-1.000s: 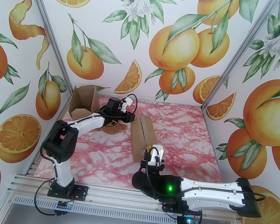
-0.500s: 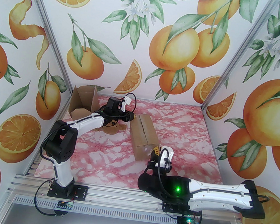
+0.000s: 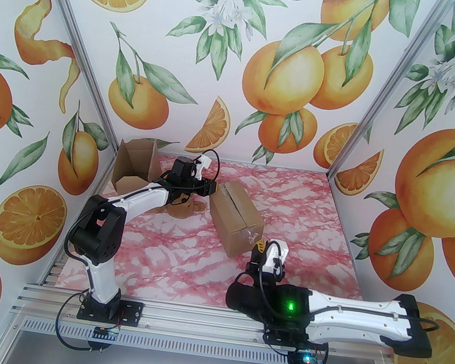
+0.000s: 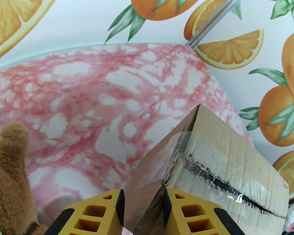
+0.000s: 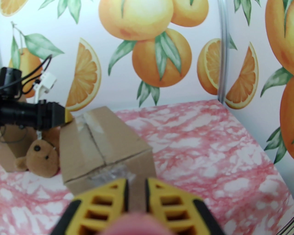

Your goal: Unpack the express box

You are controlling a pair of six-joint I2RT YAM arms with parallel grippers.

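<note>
The right claw (image 3: 259,246) sits at the nearest corner of the express box (image 3: 236,213), its tip against the cardboard where crumpled clear tape (image 3: 251,234) bunches up. Its yellow fingers stand a narrow slit apart and brown cardboard shows through the slit. I cannot tell whether they pinch anything.

The express box lies on the pink marbled surface (image 3: 184,262) between the two claws, its long side running from that near corner away to the left. Its flaps are down, and the tape along the top seam is split into a dark crack at the far end.

A brown teddy bear (image 3: 183,209) lies just left of the box's far end. At the far-left corner of the box, the left claw (image 3: 215,188) is partly open, closed onto the corner with cardboard filling the gap between its pads.

Farther left of the box, an open carton (image 3: 135,163) stands against the wall with its flaps up.
</note>
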